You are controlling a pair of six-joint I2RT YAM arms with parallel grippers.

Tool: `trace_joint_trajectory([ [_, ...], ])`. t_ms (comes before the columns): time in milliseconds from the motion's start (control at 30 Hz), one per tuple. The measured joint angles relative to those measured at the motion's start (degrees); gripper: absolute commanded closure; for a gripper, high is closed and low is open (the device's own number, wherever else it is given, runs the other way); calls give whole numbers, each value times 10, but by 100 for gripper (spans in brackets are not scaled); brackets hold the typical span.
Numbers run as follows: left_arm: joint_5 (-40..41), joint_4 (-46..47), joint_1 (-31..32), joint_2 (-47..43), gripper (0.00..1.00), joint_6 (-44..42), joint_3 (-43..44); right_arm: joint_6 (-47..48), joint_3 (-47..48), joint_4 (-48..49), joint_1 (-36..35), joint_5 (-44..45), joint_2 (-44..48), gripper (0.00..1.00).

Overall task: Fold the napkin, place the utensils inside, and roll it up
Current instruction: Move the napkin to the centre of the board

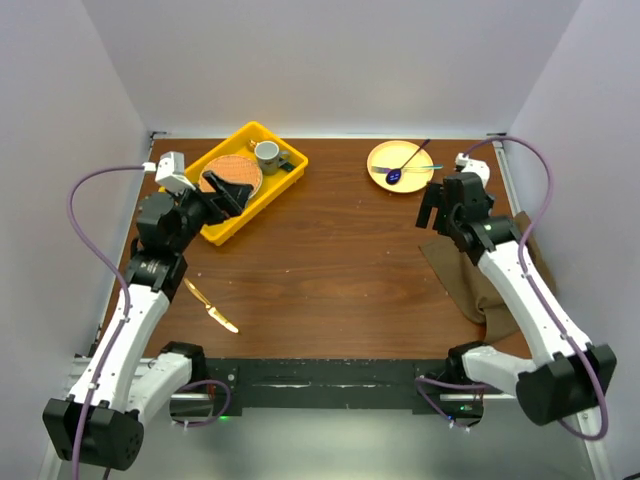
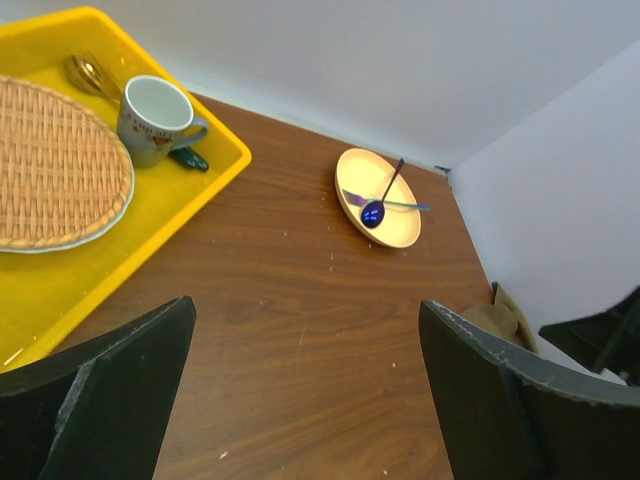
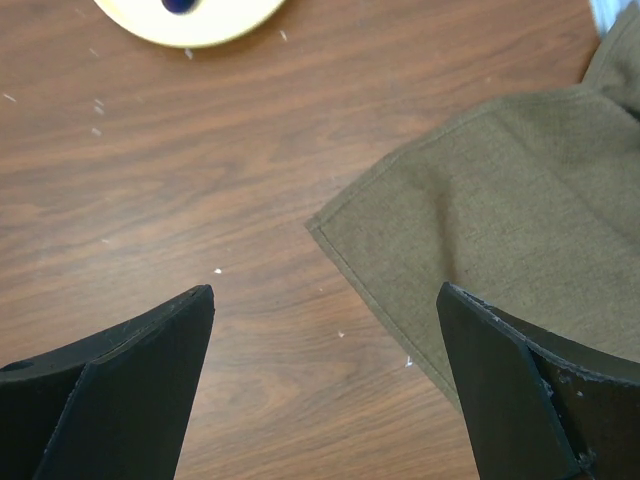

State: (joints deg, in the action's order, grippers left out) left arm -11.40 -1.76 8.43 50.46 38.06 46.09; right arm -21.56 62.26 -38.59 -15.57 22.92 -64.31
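Note:
The olive-brown napkin (image 1: 462, 283) lies flat at the table's right edge, partly under my right arm; its corner shows in the right wrist view (image 3: 500, 220) and a bit in the left wrist view (image 2: 500, 318). Gold cutlery (image 1: 211, 306) lies on the table at the near left. Another gold utensil (image 2: 88, 73) lies in the yellow tray behind the mug. My left gripper (image 1: 226, 196) (image 2: 310, 390) is open and empty, above the tray's near edge. My right gripper (image 1: 432, 214) (image 3: 325, 380) is open and empty, well above the table at the napkin's far-left corner.
The yellow tray (image 1: 283, 185) (image 2: 215, 175) at the back left holds a round orange woven mat (image 1: 232, 175) (image 2: 55, 165) and a mug (image 1: 267, 154) (image 2: 157, 118). A yellow plate (image 1: 383, 157) (image 2: 395, 225) at the back right holds a dark blue spoon (image 1: 396, 175) and a teal-handled utensil. White walls surround the table.

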Motion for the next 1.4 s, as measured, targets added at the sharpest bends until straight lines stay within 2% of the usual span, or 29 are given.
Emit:
trace_joint_trajectory([
  [67, -12, -11, 0, 5, 9, -2, 2, 0, 0, 1, 0, -3, -35, 2],
  [233, -37, -34, 12, 10, 10, -3, 2, -1, 0, 15, 2, -47, -142, 2],
  [367, -38, -46, 65, 9, 11, -12, 2, -8, 0, 38, 3, -68, -209, 2],
  [567, -43, -60, 162, 6, 12, -17, -10, -22, -5, 83, 29, -85, -252, 5],
  [700, -42, -66, 192, 2, 12, -17, -30, -27, -5, 108, 42, -79, -306, 13],
  [867, -42, -73, 201, 2, 12, -17, -36, -28, -5, 137, 61, -85, -363, 21],
  [900, -42, -73, 202, 2, 12, -17, -36, -28, -5, 143, 67, -87, -371, 23],
  [933, -42, -74, 202, 2, 12, -17, -36, -29, -3, 148, 71, -94, -376, 34],
  [1033, -42, -78, 202, 2, 12, -19, -36, -33, -3, 164, 76, -95, -380, 46],
  [1167, -42, -85, 202, 2, 12, -23, -35, -50, -17, 191, 51, -83, -375, 100],
  [1267, -42, -93, 202, 4, 12, -28, -34, -75, -42, 209, -9, -77, -357, 100],
  [1400, -21, -117, 202, 6, 12, -42, -24, -116, -43, 212, -147, -109, -349, 100],
])
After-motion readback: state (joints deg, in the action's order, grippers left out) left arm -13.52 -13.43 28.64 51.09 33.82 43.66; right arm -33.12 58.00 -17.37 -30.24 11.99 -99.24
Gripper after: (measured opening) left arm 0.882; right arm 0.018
